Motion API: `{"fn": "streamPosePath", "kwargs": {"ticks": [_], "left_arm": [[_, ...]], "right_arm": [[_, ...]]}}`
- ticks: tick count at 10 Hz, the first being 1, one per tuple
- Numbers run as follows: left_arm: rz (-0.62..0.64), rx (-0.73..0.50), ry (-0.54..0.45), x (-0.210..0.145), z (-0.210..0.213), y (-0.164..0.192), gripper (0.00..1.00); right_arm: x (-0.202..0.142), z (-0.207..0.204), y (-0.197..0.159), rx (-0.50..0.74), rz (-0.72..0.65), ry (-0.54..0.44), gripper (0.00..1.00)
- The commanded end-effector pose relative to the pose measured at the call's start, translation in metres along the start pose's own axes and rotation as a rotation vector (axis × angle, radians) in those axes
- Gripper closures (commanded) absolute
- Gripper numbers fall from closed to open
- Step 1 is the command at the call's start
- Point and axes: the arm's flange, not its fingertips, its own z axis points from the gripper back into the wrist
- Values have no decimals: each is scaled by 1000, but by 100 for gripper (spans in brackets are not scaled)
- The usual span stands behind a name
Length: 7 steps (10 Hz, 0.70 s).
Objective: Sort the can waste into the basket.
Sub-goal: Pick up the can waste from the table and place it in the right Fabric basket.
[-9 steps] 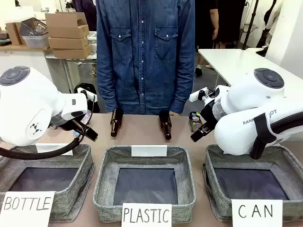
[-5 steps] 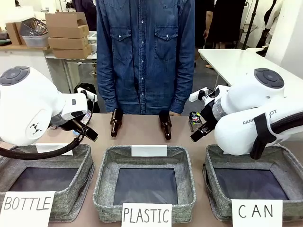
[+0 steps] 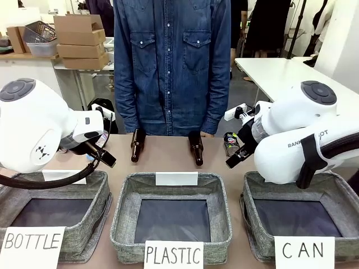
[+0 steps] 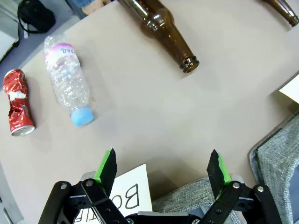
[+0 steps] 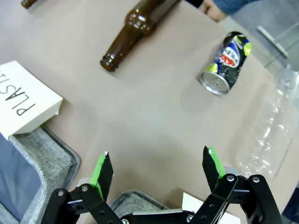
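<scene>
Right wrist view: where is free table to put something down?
Bare tabletop lies between the brown bottle, the dark printed can and the PLASTIC card. It is crowded at the picture's right, where a clear plastic bottle lies near the can.

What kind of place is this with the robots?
Probably a robot lab or workshop: a left arm and right arm at a table, sorting baskets carded BOTTLE, PLASTIC and CAN, stacked cardboard boxes behind.
</scene>
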Motion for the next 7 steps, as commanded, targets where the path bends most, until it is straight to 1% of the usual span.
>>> {"fn": "streamPosePath", "kwargs": {"ticks": [1, 3, 4, 5, 6, 7], "left_arm": [[0, 0, 0, 0, 0, 0, 0], [0, 0, 0, 0, 0, 0, 0], [23, 12, -25, 9, 26, 5, 0], [92, 34, -31, 14, 62, 8, 0], [124, 28, -81, 11, 101, 10, 0], [112, 42, -152, 1, 143, 9, 0]], "right_arm": [[0, 0, 0, 0, 0, -1, 0], [0, 0, 0, 0, 0, 0, 0], [-1, 24, 1, 58, -17, -9, 0], [-6, 56, 4, 119, -46, 3, 0], [-14, 97, 10, 134, -36, -11, 0], [-28, 142, 18, 68, -28, -42, 0]]}}
